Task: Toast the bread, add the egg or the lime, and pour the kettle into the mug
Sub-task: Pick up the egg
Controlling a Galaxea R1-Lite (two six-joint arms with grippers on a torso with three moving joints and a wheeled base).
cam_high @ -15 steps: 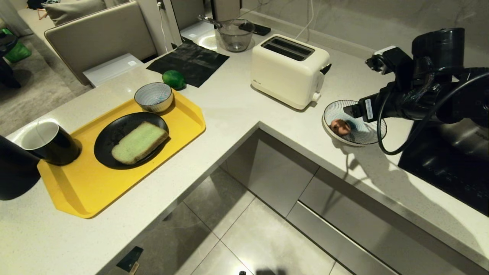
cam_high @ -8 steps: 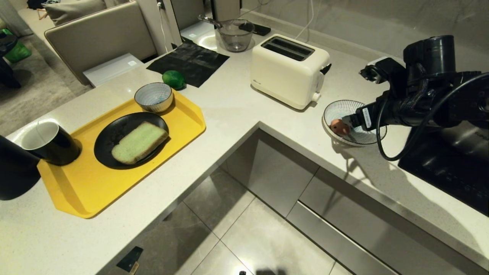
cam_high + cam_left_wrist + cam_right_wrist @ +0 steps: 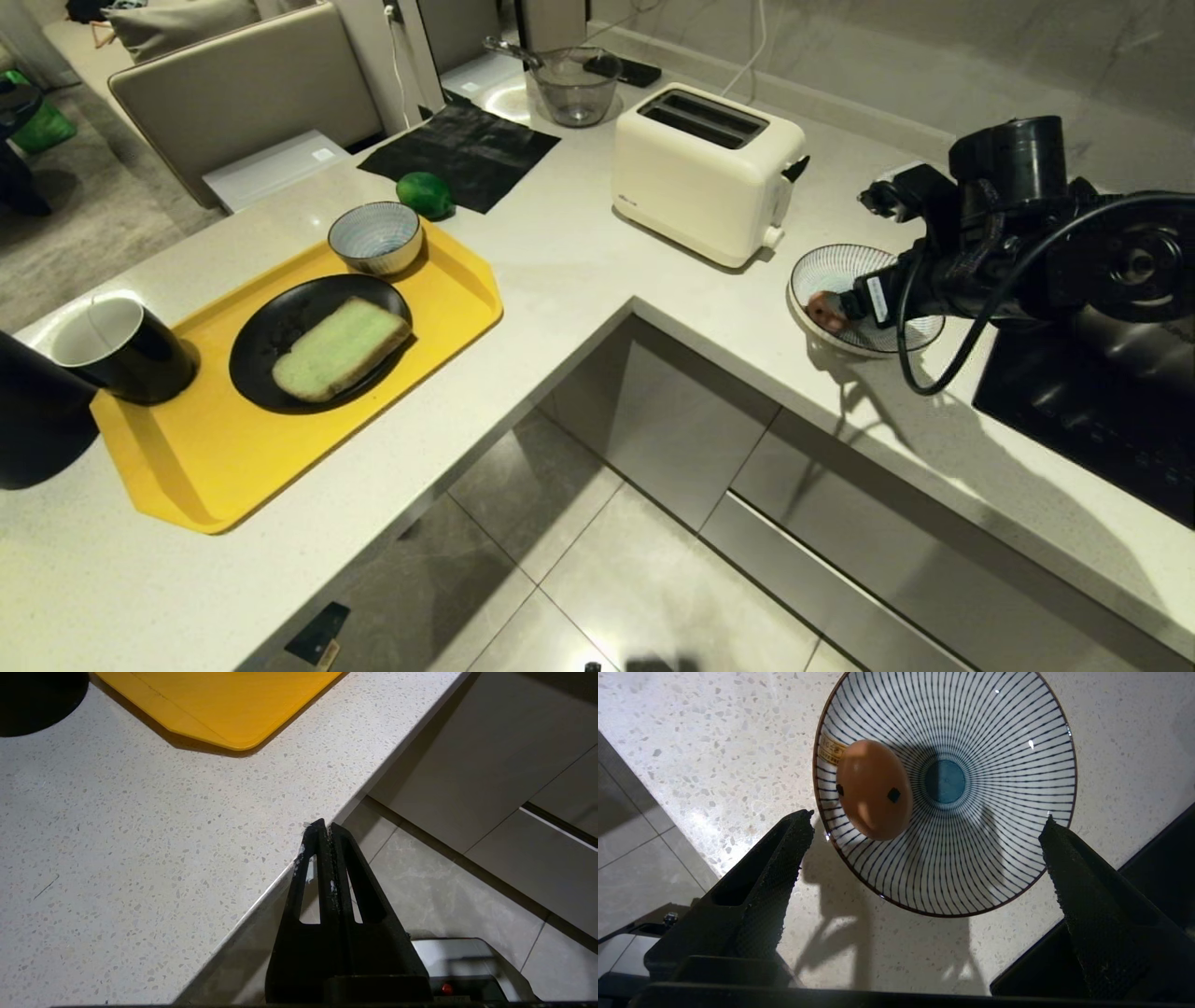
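Note:
The speckled pinkish-brown egg (image 3: 874,789) lies against the side of a striped shallow bowl (image 3: 971,858) on the counter, right of the cream toaster (image 3: 705,170). My right gripper (image 3: 927,819) hangs open just above that bowl, its fingers wide apart and the egg (image 3: 825,309) ahead of them, untouched. The green-faced bread (image 3: 341,348) rests on a black plate (image 3: 271,327) on the yellow tray (image 3: 448,299). Behind the tray sits the lime (image 3: 425,194). The mug (image 3: 121,348) and the kettle (image 3: 33,420) stand at far left. My left gripper (image 3: 324,828) is shut and empty at the counter's edge.
A small striped bowl (image 3: 376,237) stands on the tray's far corner. A black hob (image 3: 1092,411) lies right of the egg bowl. A glass jug (image 3: 574,86) and black mat (image 3: 462,149) are at the back. The counter makes an inner corner over the floor.
My right arm has come down and slightly left toward the striped bowl, its fingers still open. The egg and everything else stayed put.

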